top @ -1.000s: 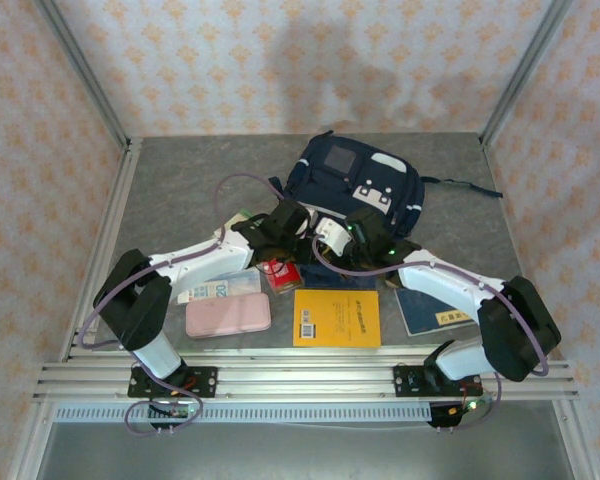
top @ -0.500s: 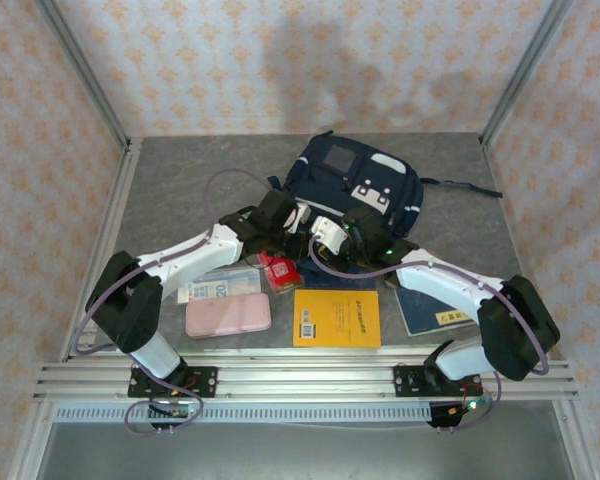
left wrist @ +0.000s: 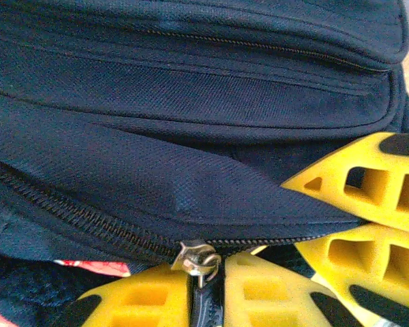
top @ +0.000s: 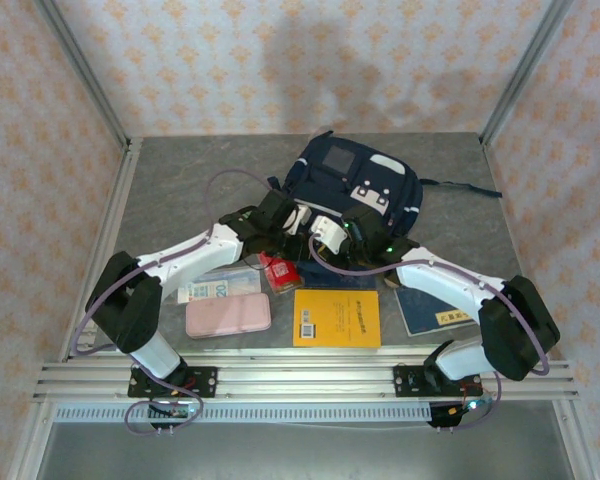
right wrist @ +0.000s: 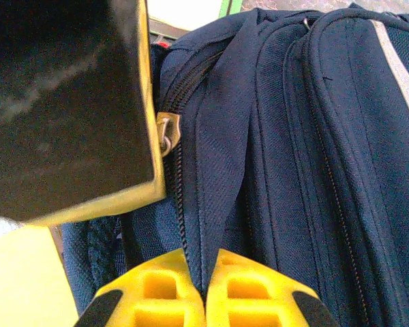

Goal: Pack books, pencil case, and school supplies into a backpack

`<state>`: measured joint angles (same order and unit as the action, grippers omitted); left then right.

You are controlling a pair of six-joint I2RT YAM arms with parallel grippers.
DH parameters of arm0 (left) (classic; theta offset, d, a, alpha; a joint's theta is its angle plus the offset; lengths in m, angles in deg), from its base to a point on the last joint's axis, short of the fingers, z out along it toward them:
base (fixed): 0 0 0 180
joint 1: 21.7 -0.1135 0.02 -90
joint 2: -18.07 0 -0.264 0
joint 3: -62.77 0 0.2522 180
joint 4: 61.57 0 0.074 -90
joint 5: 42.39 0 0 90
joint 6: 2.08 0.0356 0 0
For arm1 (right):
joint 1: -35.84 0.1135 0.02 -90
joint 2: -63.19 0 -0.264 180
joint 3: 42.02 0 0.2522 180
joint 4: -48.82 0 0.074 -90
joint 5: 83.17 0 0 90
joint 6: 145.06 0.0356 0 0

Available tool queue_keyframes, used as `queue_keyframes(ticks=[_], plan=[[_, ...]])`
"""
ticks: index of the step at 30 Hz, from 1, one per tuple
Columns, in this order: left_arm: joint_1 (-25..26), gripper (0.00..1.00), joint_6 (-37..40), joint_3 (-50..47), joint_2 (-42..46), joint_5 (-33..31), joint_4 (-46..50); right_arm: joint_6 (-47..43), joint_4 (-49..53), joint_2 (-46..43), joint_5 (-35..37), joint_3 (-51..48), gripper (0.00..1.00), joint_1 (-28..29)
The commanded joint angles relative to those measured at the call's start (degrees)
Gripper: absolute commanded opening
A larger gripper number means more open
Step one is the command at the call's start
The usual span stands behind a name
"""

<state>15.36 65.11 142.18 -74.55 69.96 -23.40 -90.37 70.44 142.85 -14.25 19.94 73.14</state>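
Left jaws: closed tight, yellow fingers [left wrist: 146, 300] pinching the dark zip pull [left wrist: 206, 298] that hangs from the metal slider [left wrist: 196, 259]. Slider sits on the lower zip track of the backpack [left wrist: 191, 88], just under a fabric flap. Cannot tell which stretch of the zip is undone.

Right jaws: closed, fingers [right wrist: 249, 294] pinching a narrow fold of navy backpack cloth beside the same zip track. Seen from the right wrist, the slider lies just beyond, against the yellow-edged black body of the left jaws. The two sets of jaws are close together, nearly touching, at the near side of the bag.

From above: backpack lies on the bench [top: 180, 180], centre-rear, white-grey patches up, a dark strap trailing right. Both arms reach inward to its near edge.

Loose items, all on the bench in front of the bag:
- red packet [top: 280, 272] just below the left jaws
- orange-yellow book [top: 337, 318] at centre near edge, barcode at its left
- navy book [top: 330, 283] showing as a strip behind the orange one
- second navy book [top: 432, 310] to the right, partly under the right arm [top: 450, 285]
- pencil case [top: 228, 315] left of the orange book
- pale blue packet [top: 212, 289] just behind the pencil case, partly under the left arm [top: 185, 260]
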Motion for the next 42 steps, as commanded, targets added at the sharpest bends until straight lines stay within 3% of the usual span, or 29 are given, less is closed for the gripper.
queue_keyframes(ticks=[1,10,12,16,19,27,42], plan=[[0.37,0.22,-1.75,-2.05,-0.35,-6.41,2.89,2.33,-2.26,-1.34,0.05,0.32,0.0,-0.74],[1.29,0.27,-3.38,-3.59,-0.01,-7.67,1.31,3.03,-3.6,-2.01,0.26,-0.29,0.0,-0.74],[1.59,0.22,-3.55,-3.67,-0.28,-7.5,0.79,3.2,-3.81,-1.94,-0.02,-0.24,0.0,-0.74],[1.7,0.0,-3.09,-3.01,-0.67,-7.84,0.93,3.15,-3.65,-2.05,-0.19,-0.18,0.0,-0.74],[1.19,0.0,-2.46,-2.58,0.05,-9.58,2.1,2.28,-2.45,-2.21,1.27,0.02,0.0,-0.74],[-6.28,0.0,-0.93,-3.64,3.66,-9.43,5.11,-1.04,1.05,-2.31,5.17,-0.2,0.0,-0.74],[-14.9,0.0,-0.89,-1.06,-1.29,-5.18,5.7,-5.73,5.35,-1.96,9.36,0.4,0.0,-0.66]])
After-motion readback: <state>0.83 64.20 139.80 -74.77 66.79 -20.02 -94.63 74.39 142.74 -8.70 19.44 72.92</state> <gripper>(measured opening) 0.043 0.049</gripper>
